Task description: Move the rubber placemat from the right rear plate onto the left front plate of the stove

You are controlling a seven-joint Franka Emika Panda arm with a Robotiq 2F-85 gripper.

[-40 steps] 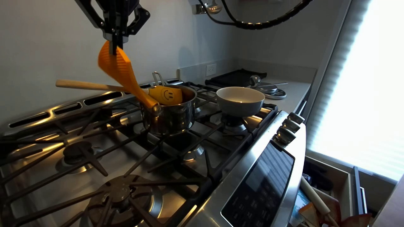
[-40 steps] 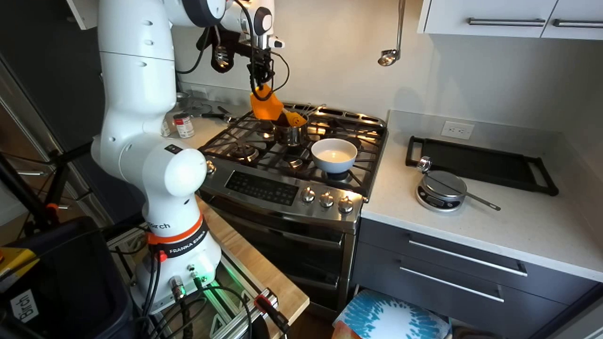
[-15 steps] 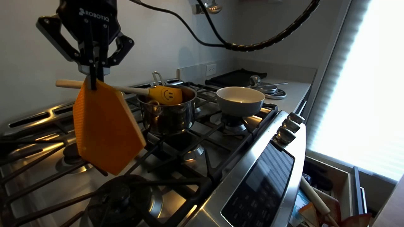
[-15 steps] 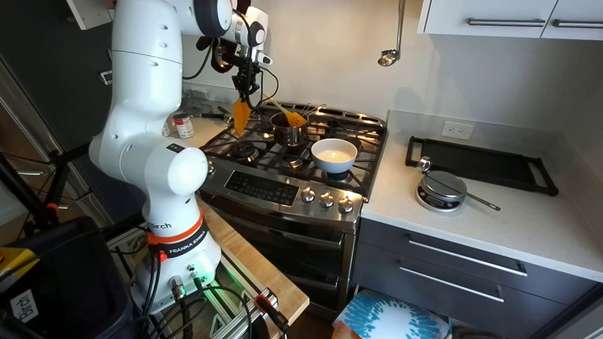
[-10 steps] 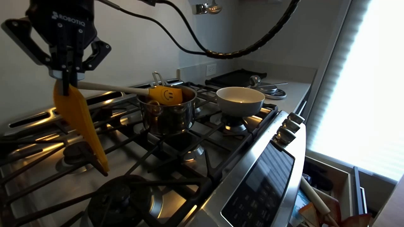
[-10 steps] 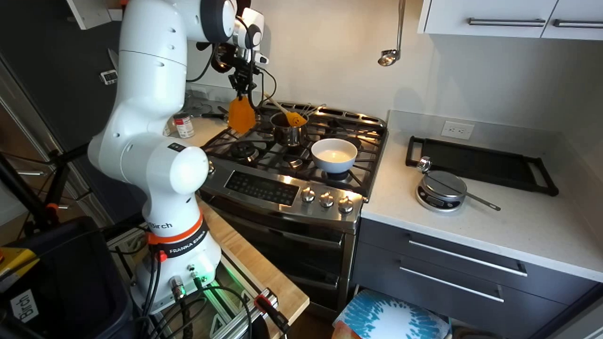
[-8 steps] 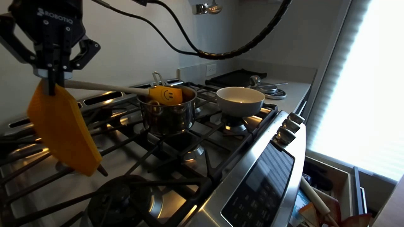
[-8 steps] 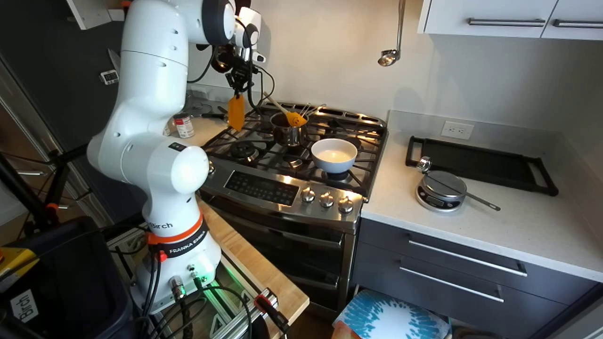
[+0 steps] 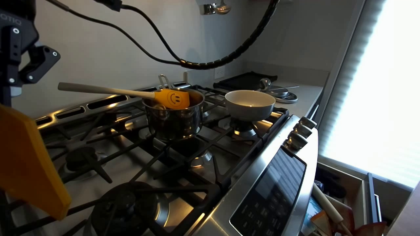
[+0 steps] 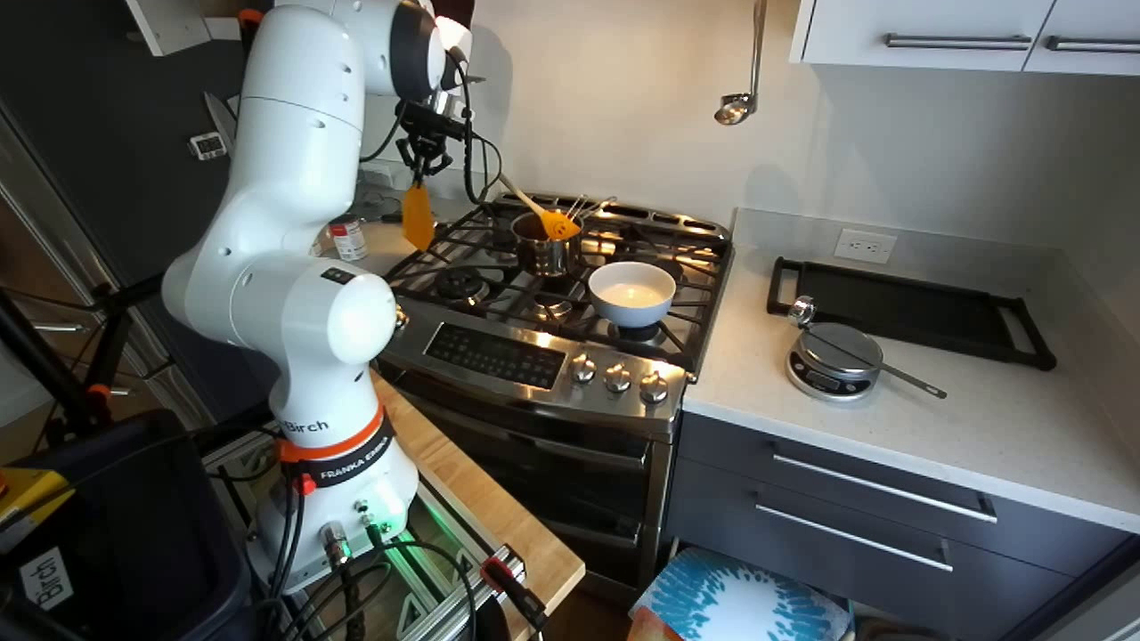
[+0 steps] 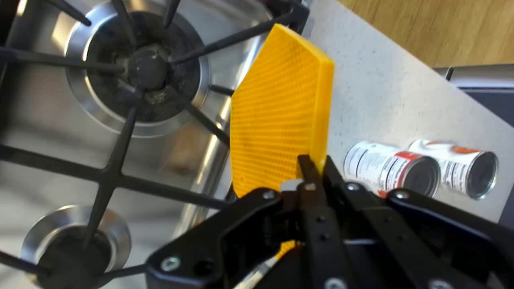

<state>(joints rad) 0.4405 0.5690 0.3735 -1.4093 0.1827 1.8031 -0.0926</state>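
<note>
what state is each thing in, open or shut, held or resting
Orange placemat, gripped, hanging in the air
Fingers, shut on the placemat
Pot, upright, no lid on
Spatula, resting across the pot
Bowl, upright, uncovered
Cans, both upright
Wall ladle, hanging
Top drawer, shut
Low drawer, open
Cabinet doors, shut

one placemat [image 11: 277, 112], one bowl [image 10: 631, 307], two cans [image 11: 387, 169]

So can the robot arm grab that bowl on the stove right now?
Probably not: its gripper holds the orange placemat, which would likely need releasing first, though the bowl looks uncovered.
</note>
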